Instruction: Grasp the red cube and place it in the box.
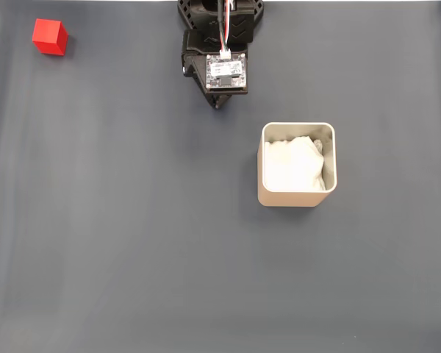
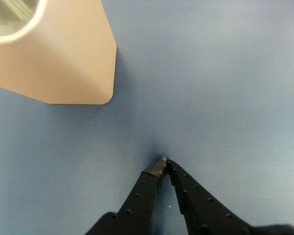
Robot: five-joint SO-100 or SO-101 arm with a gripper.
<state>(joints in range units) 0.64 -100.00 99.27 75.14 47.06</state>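
Observation:
The red cube (image 1: 49, 36) rests on the dark mat at the far upper left of the fixed view. The beige box (image 1: 297, 193) stands right of centre, white paper crumpled inside it. The black arm sits folded at the top centre, its gripper (image 1: 218, 105) pointing down the picture, well apart from both. In the wrist view the gripper (image 2: 164, 162) is shut, fingertips meeting just above bare mat with nothing between them. One outer wall of the box (image 2: 68, 58) fills the upper left corner there.
A plain dark grey mat (image 1: 132, 235) covers the whole table. Open mat lies between the arm and the cube, and around the box on all sides.

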